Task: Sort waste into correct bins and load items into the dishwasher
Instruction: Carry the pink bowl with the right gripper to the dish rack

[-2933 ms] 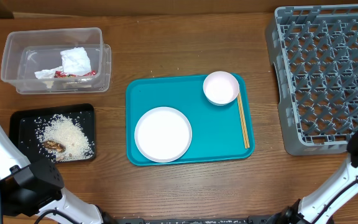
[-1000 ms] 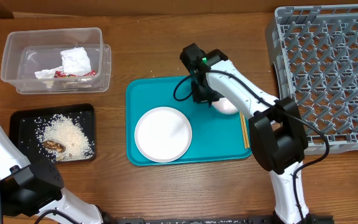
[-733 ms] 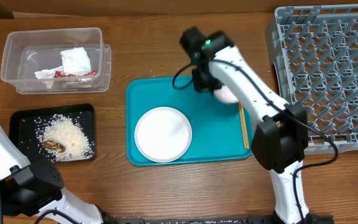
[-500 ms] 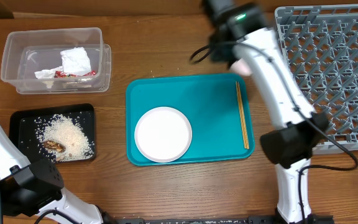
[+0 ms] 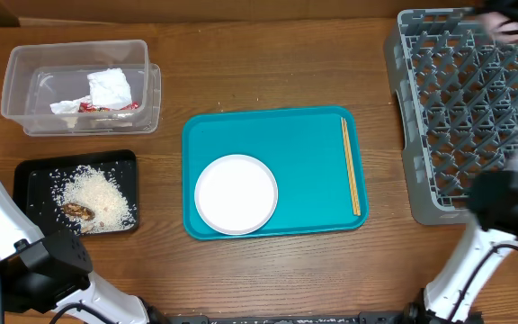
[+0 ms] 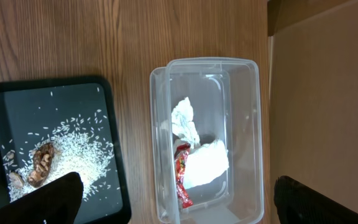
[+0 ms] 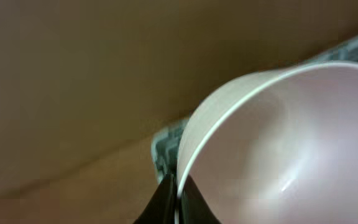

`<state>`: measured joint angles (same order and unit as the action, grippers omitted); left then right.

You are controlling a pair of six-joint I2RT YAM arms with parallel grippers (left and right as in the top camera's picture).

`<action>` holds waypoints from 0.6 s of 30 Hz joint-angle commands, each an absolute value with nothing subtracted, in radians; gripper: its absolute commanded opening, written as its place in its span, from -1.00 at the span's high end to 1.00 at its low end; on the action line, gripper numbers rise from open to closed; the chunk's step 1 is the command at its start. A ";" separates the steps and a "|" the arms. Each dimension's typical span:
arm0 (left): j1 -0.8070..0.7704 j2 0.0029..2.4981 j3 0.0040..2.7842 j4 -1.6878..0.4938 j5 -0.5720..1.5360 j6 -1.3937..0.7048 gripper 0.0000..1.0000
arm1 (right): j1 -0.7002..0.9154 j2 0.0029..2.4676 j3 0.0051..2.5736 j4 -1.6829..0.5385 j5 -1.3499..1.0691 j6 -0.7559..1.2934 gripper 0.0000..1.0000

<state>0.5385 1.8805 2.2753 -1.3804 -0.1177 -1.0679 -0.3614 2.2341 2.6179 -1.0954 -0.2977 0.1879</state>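
**Bowl held over the rack's far corner**

The right gripper point(image 7: 178, 196) has its jaws pinched shut on the rim of a tilted white bowl point(image 7: 278, 149), with the grey rack point(image 5: 475, 108) showing just behind it. Overhead, that arm is only a blur above the rack's far right corner. On the teal tray point(image 5: 304, 180) the plate point(image 5: 236, 193) lies toward the near left corner and the chopsticks point(image 5: 352, 166) along the right edge. The left gripper point(image 6: 176, 186) hangs with jaws wide apart above the tub point(image 5: 52, 67) and black tray point(image 5: 34, 175). The tub holds the napkin point(image 5: 111, 87) and red wrapper point(image 5: 106, 107). Rice point(image 5: 97, 193) and a brown scrap point(image 5: 79, 211) lie in the black tray. Everything rests on the wooden desk point(image 5: 268, 63).
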 commanded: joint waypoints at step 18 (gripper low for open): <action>0.536 1.885 2.274 -1.380 -0.138 -1.078 -1.00 | -0.659 2.595 2.615 -0.937 -0.990 0.367 0.92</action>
